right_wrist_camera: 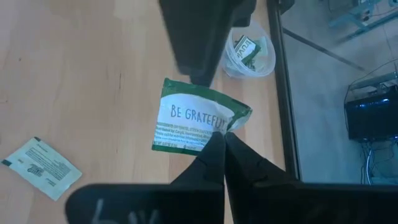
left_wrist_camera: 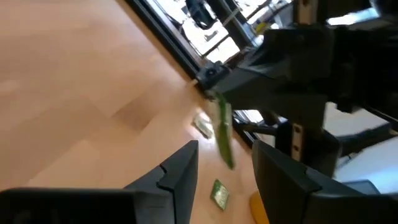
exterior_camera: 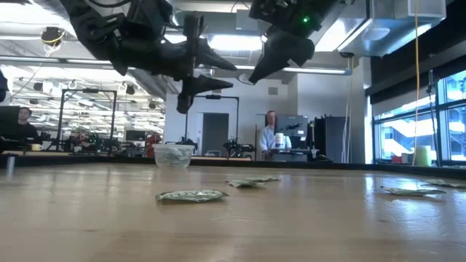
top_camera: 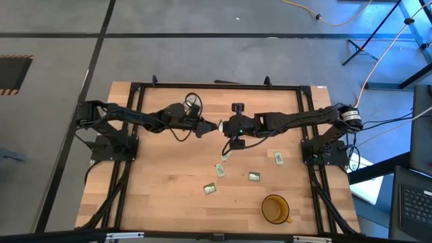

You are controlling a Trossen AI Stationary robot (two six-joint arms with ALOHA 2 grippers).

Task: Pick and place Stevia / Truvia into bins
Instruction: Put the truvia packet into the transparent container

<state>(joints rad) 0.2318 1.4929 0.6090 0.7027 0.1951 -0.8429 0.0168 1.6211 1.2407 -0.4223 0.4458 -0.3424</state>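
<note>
Behind the wooden table [top_camera: 169, 175] we see an open lab hall with a person standing far off. We note the right gripper [right_wrist_camera: 222, 138] pinched shut on one corner of a green-and-white sachet [right_wrist_camera: 194, 118] printed "BE GRATEFUL", hanging in the air at mid-table. The left gripper [left_wrist_camera: 225, 163] faces it with fingers spread and nothing between them; the sachet hangs edge-on just ahead of them. We judge this a hand-over between the arms. The clear cup [right_wrist_camera: 249, 51] stands just beyond, already holding sachets; the right wrist and low views show its contents. In the high view the arms seem to hide the cup, though we cannot be sure. That view does show loose sachets [top_camera: 254, 177] scattered nearer the front, with an amber cup [top_camera: 275, 208] close to the front edge.
</note>
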